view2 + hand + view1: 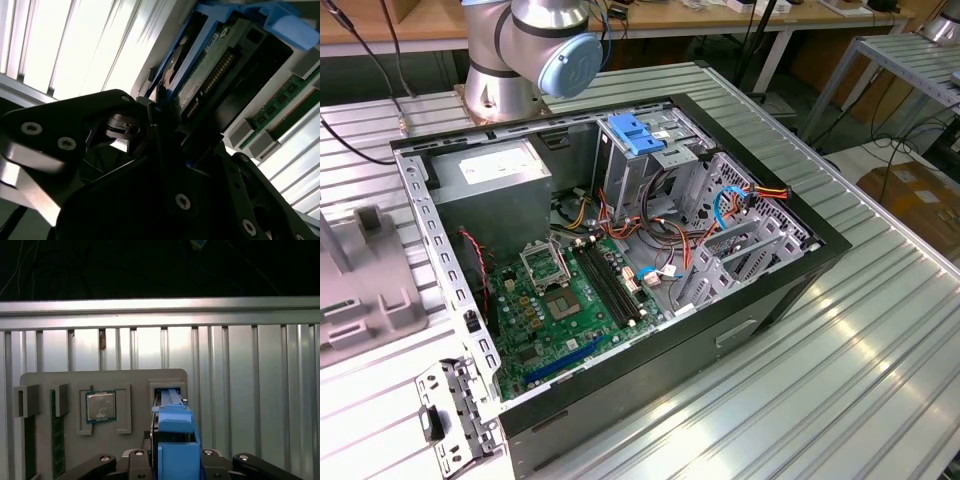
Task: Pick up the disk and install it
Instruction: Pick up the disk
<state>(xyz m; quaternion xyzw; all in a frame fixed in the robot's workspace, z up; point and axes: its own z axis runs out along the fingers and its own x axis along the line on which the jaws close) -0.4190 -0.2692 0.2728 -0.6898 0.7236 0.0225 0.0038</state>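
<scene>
Both sides of the disk (175, 437), seen edge-on in its blue carrier, are clamped by the end effector (175, 462) in the first wrist view. Its far end lies at a slot of the grey fixture (135, 376); whether it is seated there cannot be told. Beside that slot a processor chip (101, 406) is seated. The fixture, cut off at the frame edge, is carried by the ribbed counter (250, 390).

The disk (175, 440) stands in the fixture (130, 380) slot, beside the processor (100, 406).
</scene>
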